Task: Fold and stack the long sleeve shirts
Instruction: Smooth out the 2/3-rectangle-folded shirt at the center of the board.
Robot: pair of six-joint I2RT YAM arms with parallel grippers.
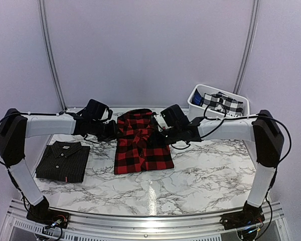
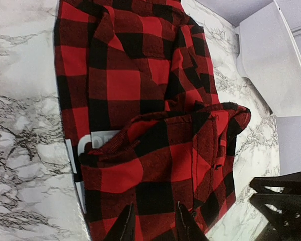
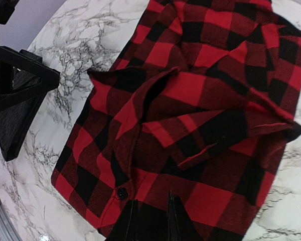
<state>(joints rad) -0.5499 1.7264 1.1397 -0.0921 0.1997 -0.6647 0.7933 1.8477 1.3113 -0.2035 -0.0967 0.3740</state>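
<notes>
flannel shirt (image 1: 143, 148) centred, pinstriped shirt (image 1: 63, 160) left edge

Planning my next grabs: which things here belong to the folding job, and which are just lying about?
Job: red-and-black flannel shirt, mid-table; black pinstriped shirt, folded at left.
Lying about: white bin at the back right; black-and-white checked cloth inside it.

A red-and-black checked shirt (image 1: 143, 148) lies folded at the centre of the marble table (image 1: 205, 170). The left arm (image 1: 50, 124) and right arm (image 1: 226, 128) reach in over its side edges (one from each side). A black shirt (image 1: 62, 161) lies folded at left, and a white bin (image 1: 194, 103) sits upper right.
</notes>
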